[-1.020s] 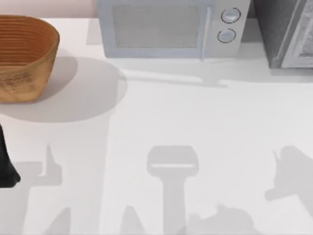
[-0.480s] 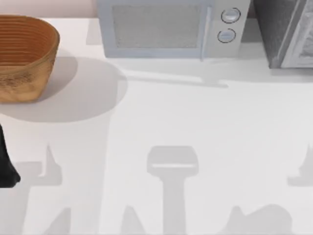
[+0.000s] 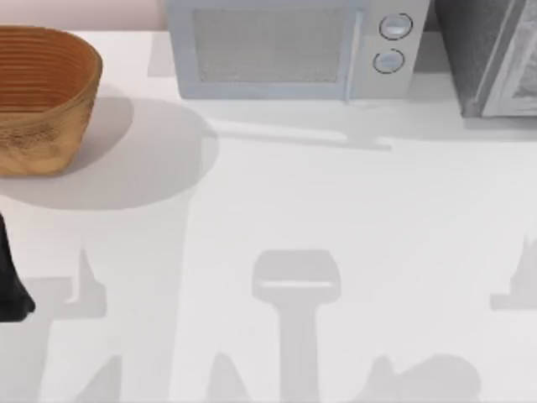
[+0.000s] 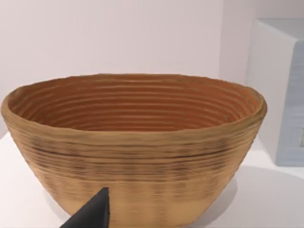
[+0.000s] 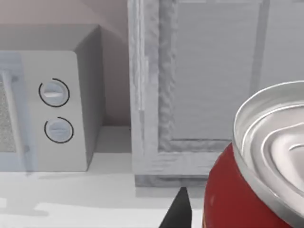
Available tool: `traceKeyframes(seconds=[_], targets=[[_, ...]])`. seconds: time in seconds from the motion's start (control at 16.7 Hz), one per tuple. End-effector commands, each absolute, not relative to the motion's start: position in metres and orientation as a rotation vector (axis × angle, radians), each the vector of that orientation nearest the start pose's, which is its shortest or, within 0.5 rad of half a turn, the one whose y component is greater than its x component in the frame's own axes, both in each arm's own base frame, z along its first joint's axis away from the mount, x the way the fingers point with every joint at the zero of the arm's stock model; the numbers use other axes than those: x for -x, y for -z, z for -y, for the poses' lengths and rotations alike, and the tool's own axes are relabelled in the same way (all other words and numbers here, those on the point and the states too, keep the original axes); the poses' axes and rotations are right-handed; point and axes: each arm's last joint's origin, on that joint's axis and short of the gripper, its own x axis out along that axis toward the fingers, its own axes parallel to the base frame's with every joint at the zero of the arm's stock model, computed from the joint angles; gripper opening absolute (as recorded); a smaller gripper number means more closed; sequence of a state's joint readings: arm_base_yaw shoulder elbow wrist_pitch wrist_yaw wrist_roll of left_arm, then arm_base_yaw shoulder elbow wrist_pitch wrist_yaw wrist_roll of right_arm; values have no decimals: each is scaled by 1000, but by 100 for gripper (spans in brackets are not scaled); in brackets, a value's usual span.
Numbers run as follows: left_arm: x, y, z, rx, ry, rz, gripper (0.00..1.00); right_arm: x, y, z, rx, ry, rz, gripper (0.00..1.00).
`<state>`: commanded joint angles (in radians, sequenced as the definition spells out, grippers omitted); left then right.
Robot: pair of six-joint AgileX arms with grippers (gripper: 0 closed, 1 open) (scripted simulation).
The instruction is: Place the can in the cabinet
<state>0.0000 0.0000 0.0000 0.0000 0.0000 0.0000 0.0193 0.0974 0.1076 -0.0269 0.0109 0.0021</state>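
- The right gripper (image 5: 183,209) carries the red can (image 5: 251,166) close against its wrist camera; one dark fingertip (image 5: 178,211) shows just beside the can's side, and the can seems clamped between the fingers, though the far finger is hidden behind it.
- The can stands upright in that grasp, its silver lid (image 5: 275,137) facing up, lifted off the tabletop (image 3: 336,201).
- Past the can, the grey cabinet (image 5: 190,95) stands at the tabletop's back right corner, its front panel facing the can.
- Just beside the cabinet, along the back edge, sits the microwave oven (image 3: 289,46), with two round knobs (image 5: 53,92) on the end nearer the cabinet.
- The left gripper (image 4: 92,213) hangs parked at the tabletop's left edge; a single dark fingertip shows in its wrist view, so I cannot tell whether it is open or closed.
- Ahead of it, at the back left corner, sits the woven basket (image 4: 133,142).
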Motion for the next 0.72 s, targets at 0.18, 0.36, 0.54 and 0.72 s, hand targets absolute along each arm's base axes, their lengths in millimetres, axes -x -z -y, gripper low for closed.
traceKeyframes(seconds=[0.18, 0.36, 0.54, 0.72], targets=[[-106, -160, 1, 0, 0, 0, 100, -111, -233, -3, 0, -9, -30, 0], [-106, -160, 1, 0, 0, 0, 100, -124, -295, -6, 1, -6, -37, 0], [-106, -160, 1, 0, 0, 0, 100, -148, -360, -12, 1, -2, -40, 0], [-106, -160, 1, 0, 0, 0, 100, -180, -418, -21, 1, 1, -38, 0]])
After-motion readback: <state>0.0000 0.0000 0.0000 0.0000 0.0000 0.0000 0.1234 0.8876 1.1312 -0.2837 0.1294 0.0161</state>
